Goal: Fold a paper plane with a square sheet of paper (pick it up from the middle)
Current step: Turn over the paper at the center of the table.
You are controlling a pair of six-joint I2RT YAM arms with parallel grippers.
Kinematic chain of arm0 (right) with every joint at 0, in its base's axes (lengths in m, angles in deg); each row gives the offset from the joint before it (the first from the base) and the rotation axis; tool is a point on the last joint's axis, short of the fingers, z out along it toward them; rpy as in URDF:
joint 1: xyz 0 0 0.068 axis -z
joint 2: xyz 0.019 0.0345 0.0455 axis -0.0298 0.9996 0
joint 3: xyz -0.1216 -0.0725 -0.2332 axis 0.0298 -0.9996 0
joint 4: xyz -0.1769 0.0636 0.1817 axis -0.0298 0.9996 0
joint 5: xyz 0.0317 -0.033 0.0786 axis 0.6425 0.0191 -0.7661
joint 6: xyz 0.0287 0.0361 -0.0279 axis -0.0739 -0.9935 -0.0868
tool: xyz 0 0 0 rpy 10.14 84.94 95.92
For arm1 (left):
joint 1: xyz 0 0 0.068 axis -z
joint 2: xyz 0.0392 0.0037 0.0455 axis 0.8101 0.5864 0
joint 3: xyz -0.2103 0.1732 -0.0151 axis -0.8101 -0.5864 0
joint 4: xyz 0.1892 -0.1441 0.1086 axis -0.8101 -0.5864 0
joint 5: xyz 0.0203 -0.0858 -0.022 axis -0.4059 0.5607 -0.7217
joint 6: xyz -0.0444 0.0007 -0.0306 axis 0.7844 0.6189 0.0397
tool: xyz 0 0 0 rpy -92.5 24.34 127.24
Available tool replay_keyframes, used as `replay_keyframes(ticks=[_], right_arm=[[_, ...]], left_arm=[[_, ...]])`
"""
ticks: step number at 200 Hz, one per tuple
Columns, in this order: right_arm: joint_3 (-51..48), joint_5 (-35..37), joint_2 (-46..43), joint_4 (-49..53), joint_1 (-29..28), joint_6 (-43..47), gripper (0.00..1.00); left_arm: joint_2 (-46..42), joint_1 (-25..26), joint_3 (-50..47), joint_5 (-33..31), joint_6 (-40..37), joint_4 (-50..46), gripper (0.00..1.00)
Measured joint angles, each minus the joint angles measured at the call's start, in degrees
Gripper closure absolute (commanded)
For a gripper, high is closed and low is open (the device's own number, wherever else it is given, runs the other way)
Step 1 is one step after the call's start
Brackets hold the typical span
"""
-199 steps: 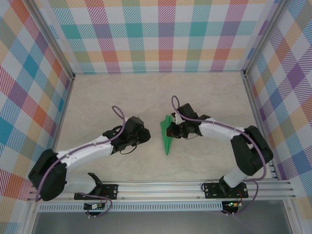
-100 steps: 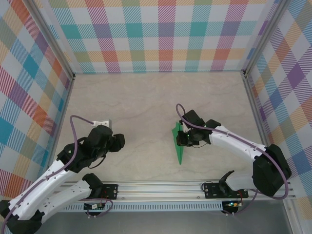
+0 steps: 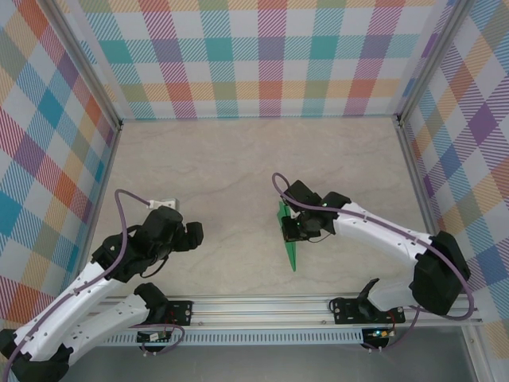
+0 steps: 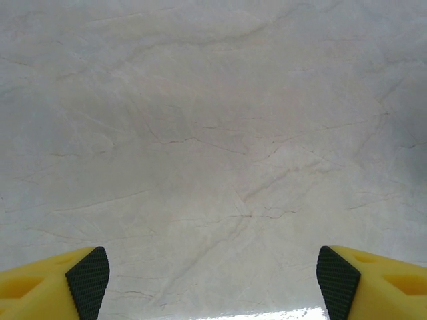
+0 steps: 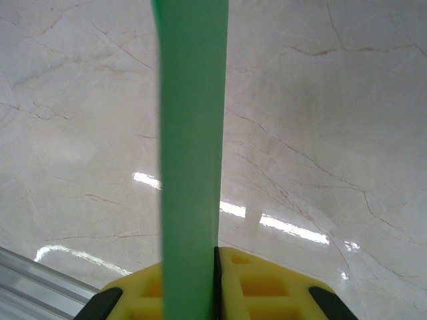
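I take the aluminium rail (image 3: 262,306) along the near edge of the counter (image 3: 238,151) as my reference. The paper plane (image 3: 291,256) is just beyond this rail, a little to the right of its middle. It is a narrow bright-green dart, with its pointed end toward the rail and its wider end away from it.

The right gripper (image 3: 293,228) is pinching the paper plane around its middle part, coming at it from the right side. In the right wrist view the yellow fingers (image 5: 267,288) are pressed together on the green paper (image 5: 190,133). The paper runs from them as one straight strip up to the top border, and the marbled counter (image 5: 320,133) is behind it. A piece of the rail (image 5: 40,283) is visible in the lower left corner there. I cannot tell if the tip of the plane touches the counter or hangs a little above it.

The left gripper (image 3: 191,233) is near the left part of the rail, a bit beyond it and well apart from the plane. In the left wrist view its fingers are spread wide, with one black pad (image 4: 87,280) at each lower corner, and there is bare counter (image 4: 213,133) between them. It holds nothing.
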Motion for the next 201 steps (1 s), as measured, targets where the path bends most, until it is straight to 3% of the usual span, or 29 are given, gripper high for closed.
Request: replay_keyframes(ticks=[32, 74, 100, 134, 144, 187, 201], right_arm=[[8.57, 6.71, 8.76, 4.20, -3.15, 0.00, 0.90], [19.87, 21.11, 22.82, 14.51, -5.66, -2.86, 0.91], [23.63, 25.46, 31.87, 18.10, -6.60, -5.35, 0.90], [26.64, 26.40, 40.44, 19.12, -8.66, -7.54, 0.88], [27.43, 25.90, 42.10, 19.06, -9.11, -7.78, 0.84], [29.31, 24.52, 43.19, 19.76, -9.60, -7.48, 0.68], [30.38, 22.97, 43.19, 19.65, -9.60, -7.15, 0.69]], left_arm=[[0.57, 0.00, 0.00, -1.22, 0.17, -0.22, 0.09], [1.97, -0.02, 0.00, -3.30, 1.01, -1.38, 0.06], [0.42, -0.02, 0.00, -4.68, 1.66, -1.51, 0.05], [-4.92, -0.02, 0.00, -7.87, 3.65, -2.60, 0.03], [-6.58, -0.04, 0.00, -9.42, 4.61, -3.26, 0.03], [-11.37, -0.04, 0.00, -15.45, 7.91, -6.03, 0.03], [-11.76, -0.04, -0.02, -16.33, 8.44, -6.25, 0.02]])
